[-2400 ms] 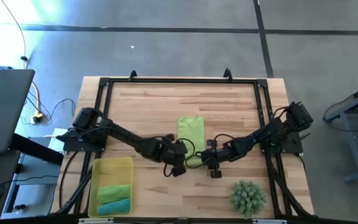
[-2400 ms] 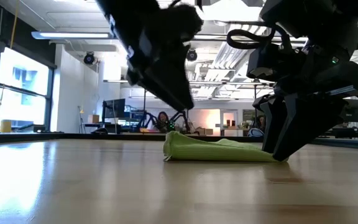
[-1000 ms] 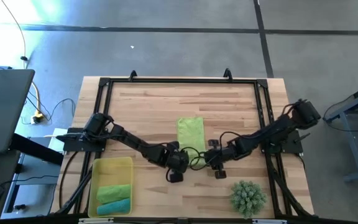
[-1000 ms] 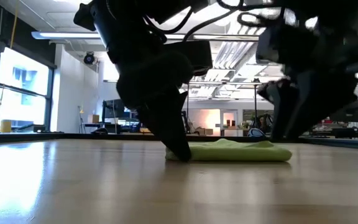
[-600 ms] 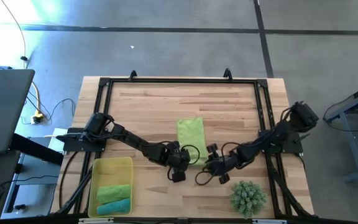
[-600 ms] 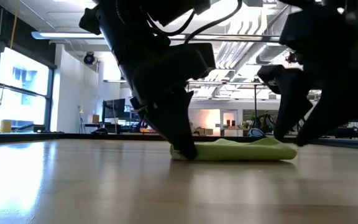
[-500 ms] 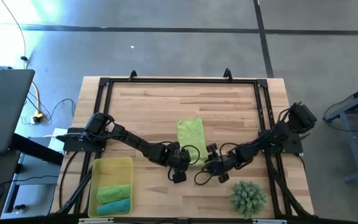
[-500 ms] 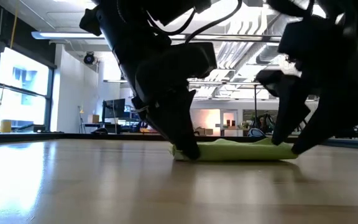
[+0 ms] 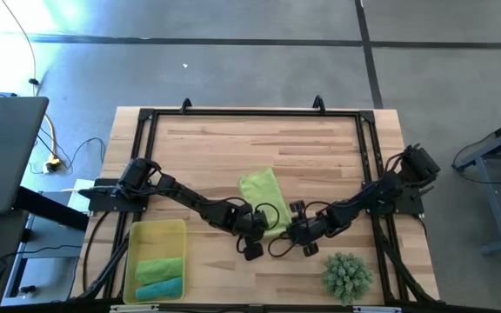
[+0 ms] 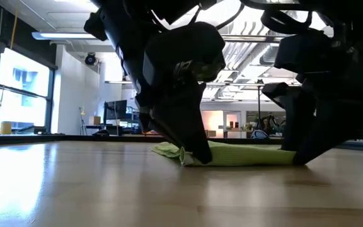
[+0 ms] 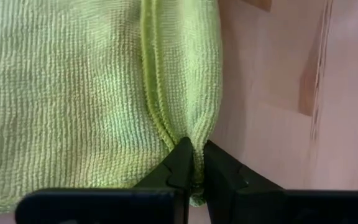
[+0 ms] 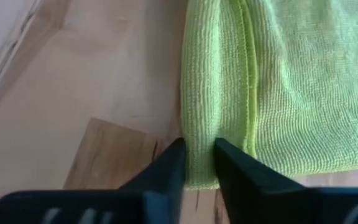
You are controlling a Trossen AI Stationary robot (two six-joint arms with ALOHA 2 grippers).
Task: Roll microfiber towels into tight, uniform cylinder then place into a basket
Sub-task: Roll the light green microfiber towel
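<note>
Lime green towel (image 9: 262, 196) lies flat near the middle of the wooden table (image 9: 207, 148), skewed a little, with both arms bent in over its near end. The left gripper (image 11: 194, 171) is pinched shut on a fold at the towel's (image 11: 73, 93) near corner, its two dark fingers pressed together with the hem squeezed between them. The right gripper (image 12: 197, 163) straddles the other near corner, its fingers close on either side of a thin fold of the towel (image 12: 291, 87), not yet gripping its edge. From table height the towel (image 10: 244, 155) is a low flattened strip between the two grippers. At the table's near left corner sits the yellow basket (image 9: 156, 233), holding a rolled green towel (image 9: 159, 269) and a rolled blue towel (image 9: 160, 288) side by side. A spiky green plant (image 9: 347, 275) stands at the near right.
</note>
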